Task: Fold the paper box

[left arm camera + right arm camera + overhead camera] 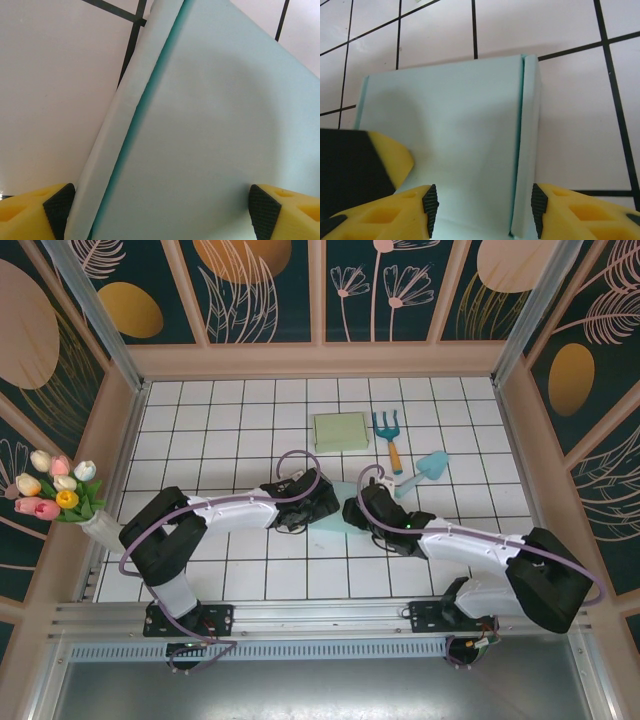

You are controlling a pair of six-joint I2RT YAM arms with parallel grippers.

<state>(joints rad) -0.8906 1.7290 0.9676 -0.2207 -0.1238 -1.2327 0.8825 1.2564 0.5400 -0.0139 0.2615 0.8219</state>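
The paper box [330, 518] is a pale teal sheet lying flat on the tiled table between both arms. My left gripper [312, 502] is over its left part. In the left wrist view the box panel [210, 125] has a narrow side flap [125, 115] raised along its left edge, and my left gripper [161, 210] stands open with its pads wide apart on either side of them. My right gripper [358, 512] is at the box's right end. My right gripper [484, 205] is open, straddling the panel [450, 125] and its right flap [529, 145], with the right pad [538, 202] close to the flap.
A folded green box [341, 431] lies at the back of the table. An orange-handled blue rake [388, 435] and a teal shovel [425, 472] lie right of it. A bunch of tulips [58, 490] stands at the left wall. The left gripper's yellow finger [375, 160] shows at the left of the right wrist view.
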